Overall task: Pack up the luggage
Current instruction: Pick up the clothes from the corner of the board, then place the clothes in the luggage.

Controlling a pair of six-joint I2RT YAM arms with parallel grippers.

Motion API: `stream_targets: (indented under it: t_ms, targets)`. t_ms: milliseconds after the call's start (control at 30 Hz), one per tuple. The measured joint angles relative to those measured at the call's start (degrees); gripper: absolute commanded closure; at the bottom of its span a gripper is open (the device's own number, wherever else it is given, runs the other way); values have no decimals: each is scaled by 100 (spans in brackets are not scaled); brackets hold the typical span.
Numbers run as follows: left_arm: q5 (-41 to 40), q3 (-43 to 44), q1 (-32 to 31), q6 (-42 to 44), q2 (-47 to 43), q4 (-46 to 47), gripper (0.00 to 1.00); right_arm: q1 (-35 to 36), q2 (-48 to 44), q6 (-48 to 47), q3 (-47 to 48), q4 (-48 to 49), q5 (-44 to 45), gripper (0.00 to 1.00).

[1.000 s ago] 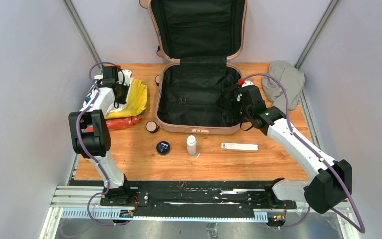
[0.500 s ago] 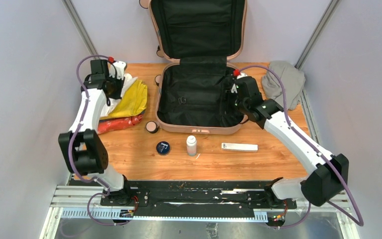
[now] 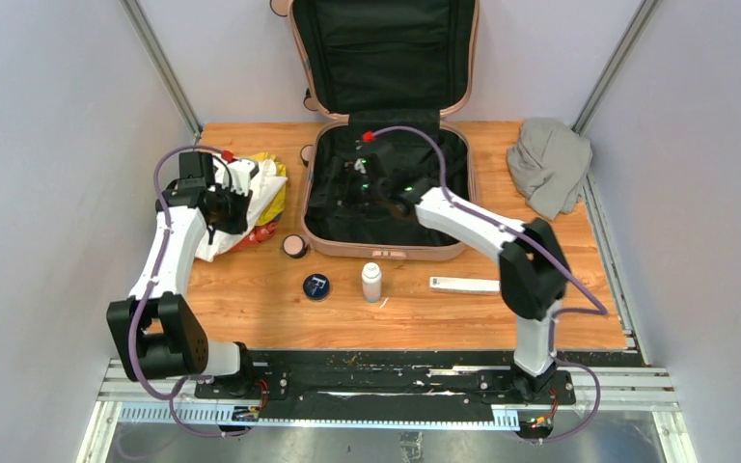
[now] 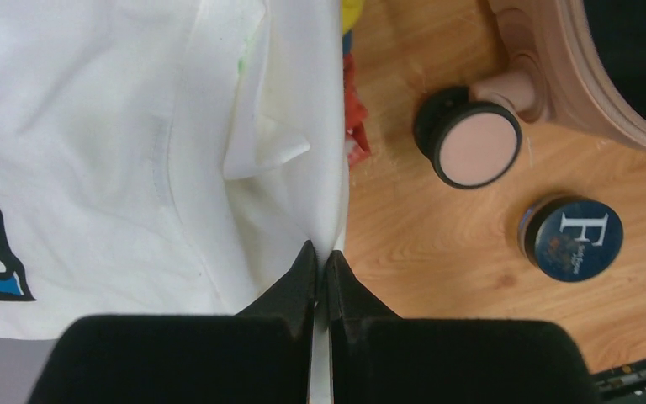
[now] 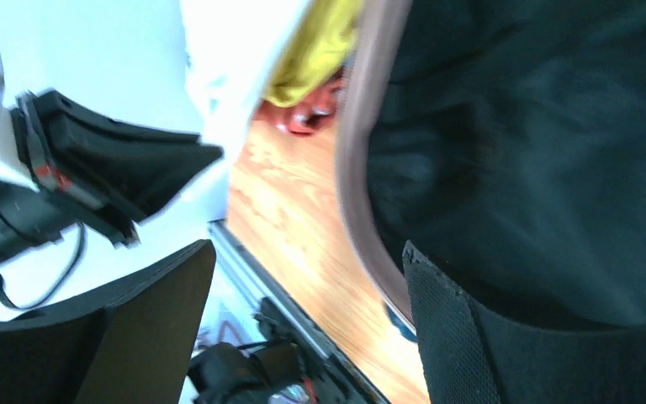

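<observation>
The pale pink luggage (image 3: 386, 253) lies open at the table's back, its lid upright and the black lining (image 3: 391, 188) showing. My left gripper (image 3: 230, 207) is shut on a white T-shirt (image 3: 256, 178) with a blue print, held just left of the luggage; in the left wrist view the fingertips (image 4: 320, 257) pinch the T-shirt's (image 4: 135, 143) edge. My right gripper (image 3: 349, 183) hangs open above the luggage near its left wall. Through the right wrist camera, its jaws (image 5: 307, 248) hold nothing, with the pink rim (image 5: 357, 168) between them.
Yellow cloth (image 3: 275, 198) and red cloth (image 3: 265, 231) lie under the T-shirt. A grey cloth bundle (image 3: 548, 164) sits back right. In front of the luggage are a round blue tin (image 3: 316, 286), a white bottle (image 3: 371, 282) and a flat white stick (image 3: 464, 285). A caster wheel (image 4: 471, 147) juts out.
My left gripper shut on the white T-shirt and lifted it a little. My right arm swung left across the luggage interior and its jaws spread wider.
</observation>
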Motion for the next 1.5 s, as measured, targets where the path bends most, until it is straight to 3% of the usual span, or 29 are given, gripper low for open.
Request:
stream_targets:
  t_ms: [233,733,1000,1100,1200,1233,1267,1333,1400,1500]
  targets:
    - [286,-396,0,122,-761,-273,100,581,1567,1060,1576,345,-262,11]
    - [669,-474,0,225,-885,-520,100,870,3016,2118,3060,389,-177,11]
    - [890,-474,0,334,-1150,-772,100,887,3727,2387,4089,245,20,18]
    - [973,-468,0,363,-1233,-870,100,907,4026,2441,4509,188,42,28]
    - [1034,-459,0,415,-1255,-946,100,933,4179,2483,4638,170,44,56]
    - [1049,-459,0,424,-1257,-962,96,940,4199,2468,4640,138,46,68]
    - [1075,-459,0,437,-1261,-981,83,942,4236,2505,4640,90,66,78]
    - [1104,-450,0,459,-1263,-1019,44,942,4284,2396,4640,4,92,97]
    - [1137,-393,0,525,-1261,-1119,21,920,4315,2208,4680,-90,181,100]
    - [1113,-162,17,520,-1261,-1274,9,868,4312,1718,4828,-192,238,100]
